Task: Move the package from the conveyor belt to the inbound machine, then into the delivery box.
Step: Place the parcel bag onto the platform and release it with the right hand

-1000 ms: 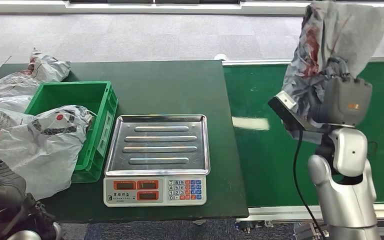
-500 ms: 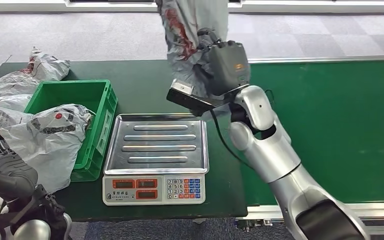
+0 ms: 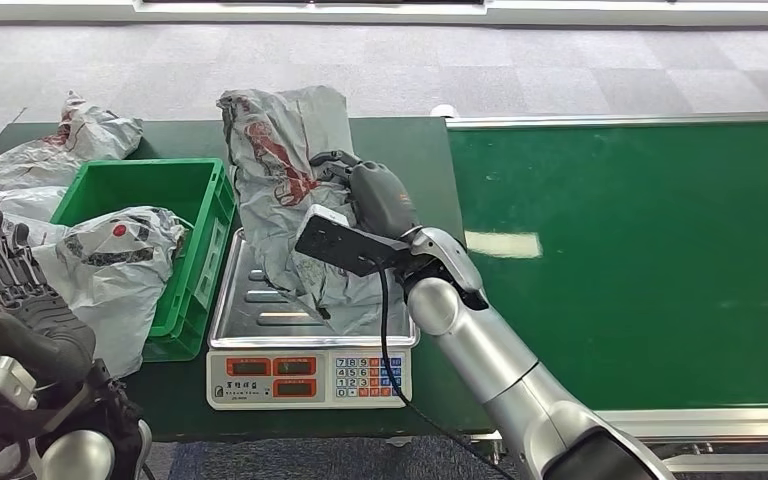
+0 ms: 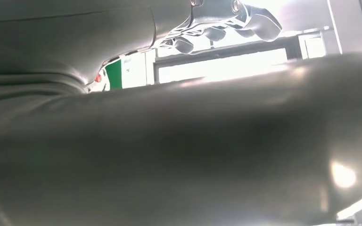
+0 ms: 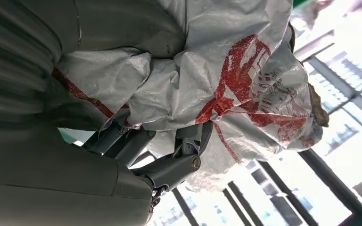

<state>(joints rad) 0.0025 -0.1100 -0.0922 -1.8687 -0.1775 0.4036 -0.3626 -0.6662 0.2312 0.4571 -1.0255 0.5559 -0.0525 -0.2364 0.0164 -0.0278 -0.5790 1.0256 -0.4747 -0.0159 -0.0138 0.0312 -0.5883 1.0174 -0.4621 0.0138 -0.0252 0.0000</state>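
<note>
A: Where's the pkg rn?

B: Grey package (image 3: 285, 190) w/ red print is in your right hand (image 3: 375, 200), fingers (image 5: 169, 169) clamped on the crumpled film. Its lower end drapes onto the steel tray of the scale (image 3: 310, 378); the top stands up over the back edge, leaning toward the desk (image 3: 400, 150). The scale is your inbound machine, I'd say.

A: So just let go?

B: Not yet, imo. Lower until most of the bag lies flat on the tray. If it's half propped on the desk, the reading will prob be off. Then spread the fingers and pull the hand back toward the conveyor belt (image 3: 640, 260), clear of the tray.

A: Risks?

B: Thin film snags on fingers easily. Open fully before you retreat, or you'll drag it off. Also keep the cable under the wrist off the keypad.

A: Left side?

B: Left hand (image 3: 20, 310) is raised at the near-left corner, fingers straight and apart, holding nothing. The green crate (image 3: 140, 190) sits just beside the scale w/ another bag (image 3: 90, 280) over its front edge. Likely the delivery box, next stop.
</note>
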